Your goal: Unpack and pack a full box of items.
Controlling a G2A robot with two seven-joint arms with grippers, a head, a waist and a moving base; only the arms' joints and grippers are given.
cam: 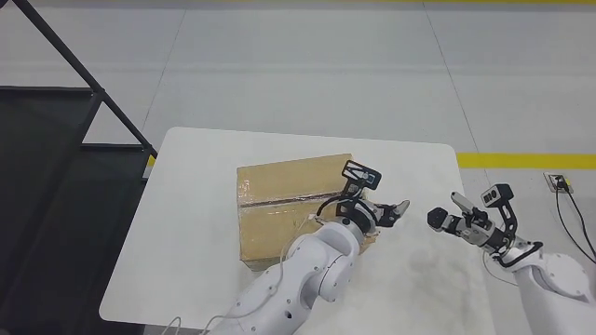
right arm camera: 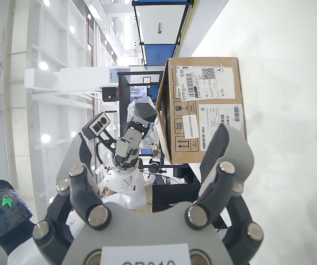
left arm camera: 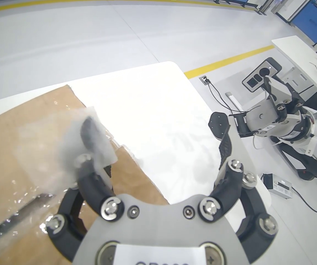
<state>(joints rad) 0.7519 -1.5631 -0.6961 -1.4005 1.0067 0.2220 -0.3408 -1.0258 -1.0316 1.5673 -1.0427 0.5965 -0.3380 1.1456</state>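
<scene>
Centrally on the one white table (cam: 200, 242), a single brown cardboard box (cam: 289, 209) is set, well clear of every table edge. Its top flaps are folded down, and one strip of clear tape (cam: 289, 201) is laid along the seam. In the left wrist view a dark slit is seen in that strip. Three white labels (right arm camera: 205, 82) are counted on the side of the box that faces the table's right edge.

Two grippers are seen. The left gripper (left arm camera: 155, 130) is held just above the box's top, at the top edge nearest the table's right edge. Its two fingers are spread wide and nothing is gripped between them. One scrap of clear film (left arm camera: 73, 139) is stuck over one of those fingers, while the other finger is bare.

The right gripper (right arm camera: 150, 133) is held over the bare table between the box and the table's right edge, apart from the box and pointed toward its labelled side. Its two fingers are likewise parted, with nothing between them.
</scene>
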